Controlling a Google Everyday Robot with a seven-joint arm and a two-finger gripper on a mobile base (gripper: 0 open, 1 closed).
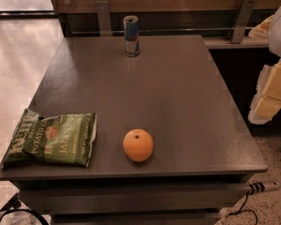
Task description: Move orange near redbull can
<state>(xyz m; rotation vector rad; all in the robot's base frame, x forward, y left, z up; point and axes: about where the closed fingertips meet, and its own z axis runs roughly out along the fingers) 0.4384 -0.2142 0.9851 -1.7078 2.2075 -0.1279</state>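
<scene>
The orange [138, 145] lies on the dark grey table [178, 102] near its front edge, stem dimple facing up. The redbull can [131, 35] stands upright at the table's far edge, a little left of centre and far from the orange. My gripper [268, 100], white and pale yellow, hangs at the right edge of the view. It is beyond the table's right side, apart from both objects, and holds nothing that I can see.
A green chip bag [54, 138] lies flat at the front left, just left of the orange. A wooden wall with a rail and metal brackets [242, 20] runs behind the table. Light floor lies to the left.
</scene>
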